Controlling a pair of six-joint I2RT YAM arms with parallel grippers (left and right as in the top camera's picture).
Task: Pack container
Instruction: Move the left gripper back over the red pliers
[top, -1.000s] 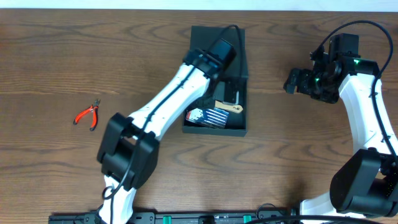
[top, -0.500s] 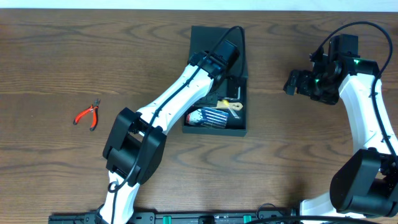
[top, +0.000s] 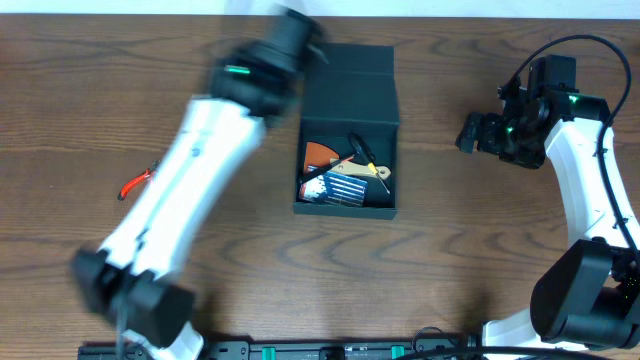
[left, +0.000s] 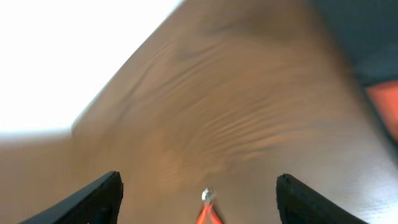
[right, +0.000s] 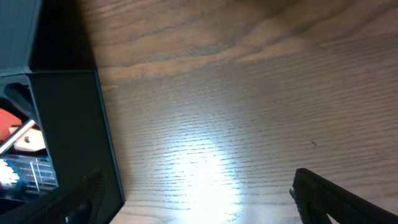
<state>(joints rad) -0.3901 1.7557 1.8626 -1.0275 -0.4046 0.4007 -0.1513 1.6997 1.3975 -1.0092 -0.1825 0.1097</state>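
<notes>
Running near-to-far, the container (top: 350, 85) has its hinged end farthest; left tool (left: 198, 179) and right tool (right: 196, 176) gape empty.

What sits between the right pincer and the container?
Only bare table separates the right pincer from the container, shown in overhead and right wrist views.

Setting: robotics lab bench. Evidence: white-and-black left arm (top: 190, 170) and right arm (top: 575, 165), both based at the near edge of a wood-grain worktop (top: 450, 270). A black mounting rail (top: 300, 351) with green connectors. An exposed cable (top: 575, 38) looping over the right arm. Green status lights. Props: dark container (top: 350, 90) of small tools, red-handled pliers (top: 135, 185).
</notes>
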